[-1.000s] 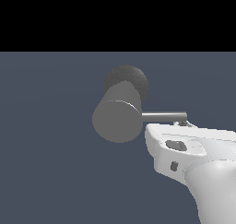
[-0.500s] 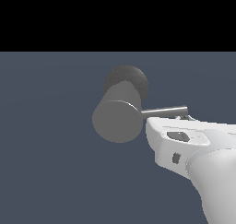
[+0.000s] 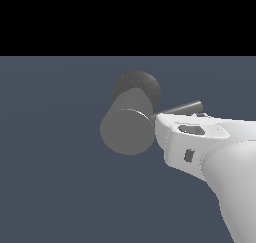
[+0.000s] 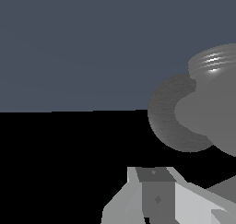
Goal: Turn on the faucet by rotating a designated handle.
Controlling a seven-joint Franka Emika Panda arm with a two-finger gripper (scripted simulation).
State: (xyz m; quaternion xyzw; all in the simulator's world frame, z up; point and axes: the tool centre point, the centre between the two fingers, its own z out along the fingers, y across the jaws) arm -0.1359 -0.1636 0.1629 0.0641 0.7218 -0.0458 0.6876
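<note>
The faucet (image 3: 128,129) sits a little right of the middle in the exterior view, a thick matte grey cylinder with its flat round end turned toward the viewer and a darker rounded base (image 3: 137,84) behind and above it. From the cylinder's right side the handle (image 3: 182,108), a thin grey rod, sticks out toward the exterior view's right, tilted slightly upward at its far tip. The white robot arm (image 3: 225,167) comes in from the lower right corner, and its wrist block lies just beside the cylinder, directly under the handle and covering the rod's lower edge. I cannot tell whether it touches the rod.

In the wrist view the gripper (image 4: 154,195) shows only as pale grey and darker blocks at the frame's edge, with the faucet's rounded base (image 4: 184,112) close ahead. The fingertips are out of sight, so I cannot tell whether the pincer is spread or pressed together.
</note>
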